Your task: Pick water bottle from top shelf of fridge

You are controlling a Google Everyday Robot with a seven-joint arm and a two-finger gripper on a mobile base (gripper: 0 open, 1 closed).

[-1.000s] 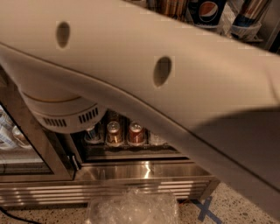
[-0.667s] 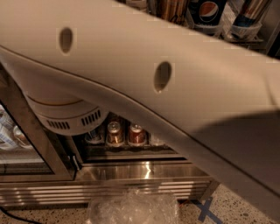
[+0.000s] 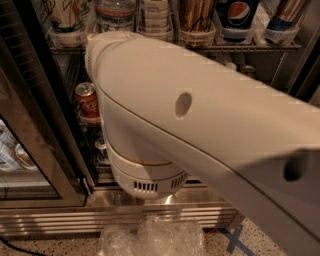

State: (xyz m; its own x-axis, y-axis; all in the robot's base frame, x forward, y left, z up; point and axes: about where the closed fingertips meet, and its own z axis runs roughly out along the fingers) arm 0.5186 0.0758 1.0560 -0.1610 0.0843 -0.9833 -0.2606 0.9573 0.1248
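My white arm [image 3: 210, 125] fills most of the camera view, running from its round joint at centre left down to the lower right. My gripper is out of view. Behind the arm stands the fridge with its glass door [image 3: 30, 130] open at the left. At the top edge a wire shelf [image 3: 250, 48] carries clear trays of drinks. The lower part of a clear ribbed water bottle [image 3: 116, 14] with a dark band printed in red stands there, left of centre; its cap is cut off by the frame.
On that shelf are also a printed cup [image 3: 65, 17], a brown can [image 3: 196, 15] and a Pepsi can [image 3: 239, 12]. A red Coca-Cola can [image 3: 89, 102] sits on a lower rack. Crumpled clear plastic [image 3: 150, 237] and a blue tape cross [image 3: 232, 241] lie on the floor by the steel base [image 3: 60, 220].
The arm has moved down: more of the shelf with the tall drinks now shows at the top. The arm's round joint has moved from the left toward the centre.
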